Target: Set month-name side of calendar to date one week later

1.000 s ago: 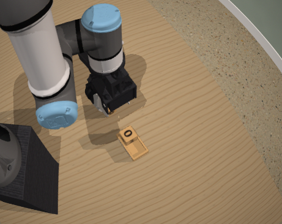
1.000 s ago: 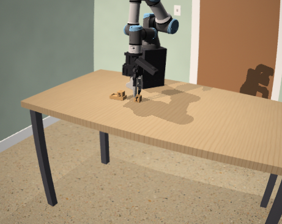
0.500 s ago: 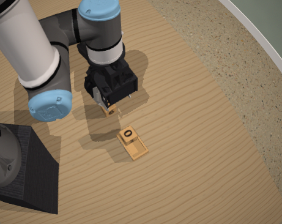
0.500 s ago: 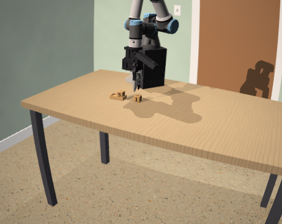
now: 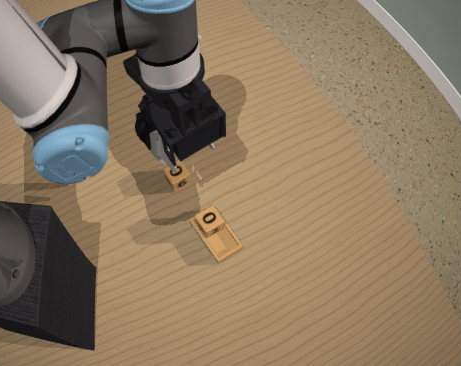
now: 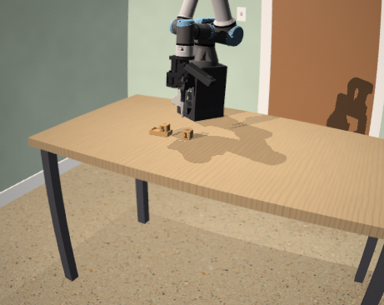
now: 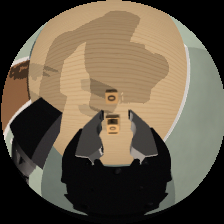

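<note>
A small wooden tray [image 5: 227,246] [image 6: 157,132] lies on the table. One digit cube [image 5: 209,220] [image 6: 165,127] [image 7: 110,95] sits flat in the tray's far slot, with 0 on top and 5 on the side seen in the exterior view. The tray's near slot holds nothing. The second cube [image 5: 177,176] [image 6: 187,133] [image 7: 112,125] stands on the table beside the tray, showing 1 in the exterior view and 6 on one side. My gripper [image 5: 191,157] [image 6: 183,109] [image 7: 116,110] hangs just above this loose cube, fingers a little apart, holding nothing.
The arm's black base block [image 5: 51,280] [image 6: 211,89] stands behind the tray. The arm's blue-capped elbow [image 5: 71,155] hangs over the table to the left of the loose cube. The table's edge [image 6: 196,187] lies well in front.
</note>
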`<state>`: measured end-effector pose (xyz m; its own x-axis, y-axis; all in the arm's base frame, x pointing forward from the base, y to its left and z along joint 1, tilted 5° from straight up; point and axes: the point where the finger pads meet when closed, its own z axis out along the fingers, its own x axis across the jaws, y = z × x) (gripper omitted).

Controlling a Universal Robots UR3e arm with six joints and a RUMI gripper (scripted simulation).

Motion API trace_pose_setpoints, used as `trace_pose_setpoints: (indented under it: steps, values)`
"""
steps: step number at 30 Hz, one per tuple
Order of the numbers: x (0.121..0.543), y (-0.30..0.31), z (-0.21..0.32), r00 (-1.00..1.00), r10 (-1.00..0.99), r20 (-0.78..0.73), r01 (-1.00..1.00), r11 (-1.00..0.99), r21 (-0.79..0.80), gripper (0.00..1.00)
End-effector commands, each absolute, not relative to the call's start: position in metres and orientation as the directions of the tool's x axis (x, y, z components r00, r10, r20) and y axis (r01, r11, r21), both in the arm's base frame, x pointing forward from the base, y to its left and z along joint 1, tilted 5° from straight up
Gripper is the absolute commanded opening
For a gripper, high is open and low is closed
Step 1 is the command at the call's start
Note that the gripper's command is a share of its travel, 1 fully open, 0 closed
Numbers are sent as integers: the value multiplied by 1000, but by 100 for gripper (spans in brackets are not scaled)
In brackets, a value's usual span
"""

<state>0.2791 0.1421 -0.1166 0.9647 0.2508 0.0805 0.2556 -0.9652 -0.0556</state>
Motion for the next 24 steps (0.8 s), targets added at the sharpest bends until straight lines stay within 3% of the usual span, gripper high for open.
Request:
trace_pose_setpoints:
  steps: [1, 15, 16, 24]
  values:
    - [272, 142, -106, 966, 253, 51, 256, -965, -66, 29]
    - [272, 141, -102, 966, 253, 51, 256, -965, -66, 29]
    - [272, 141, -102, 966, 253, 51, 256, -965, -66, 100]
    - [272, 142, -102, 966, 252, 50, 255, -965, -67, 100]
